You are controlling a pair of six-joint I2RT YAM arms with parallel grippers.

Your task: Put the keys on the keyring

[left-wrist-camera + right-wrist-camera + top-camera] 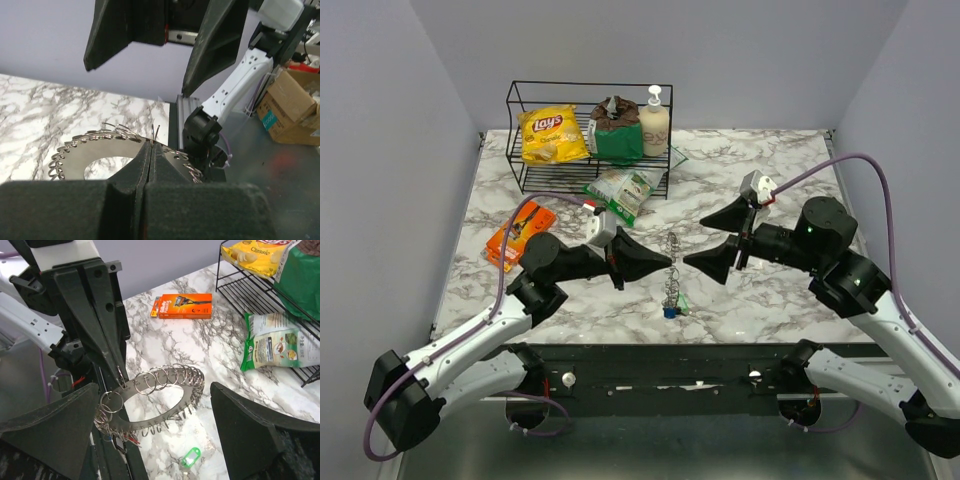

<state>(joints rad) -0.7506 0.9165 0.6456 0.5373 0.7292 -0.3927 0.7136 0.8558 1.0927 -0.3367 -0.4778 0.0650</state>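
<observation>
Left claw (669, 262) shut tight on the keyring (672, 272); right claw (695, 243) wide open, holding nothing.
Left fingers pinch the edge of the keyring, a flat oval metal plate edged with many wire split rings, holding it above the marble table (780, 170) near the front edge, between the two claws. In the top view it is edge-on, reaching both above and below the left fingertips. Right claw faces it from just beside, jaws spread either side of it, not touching. Clustered rings with small dark keys (117, 440) hang off the plate's low end; a blue key (668, 311) shows there. A green key (190, 457) sits just below the plate; cannot tell if it is attached. Orange packet (520, 232) lies well to the left, wire rack (590, 135) of snack bags at the back.
</observation>
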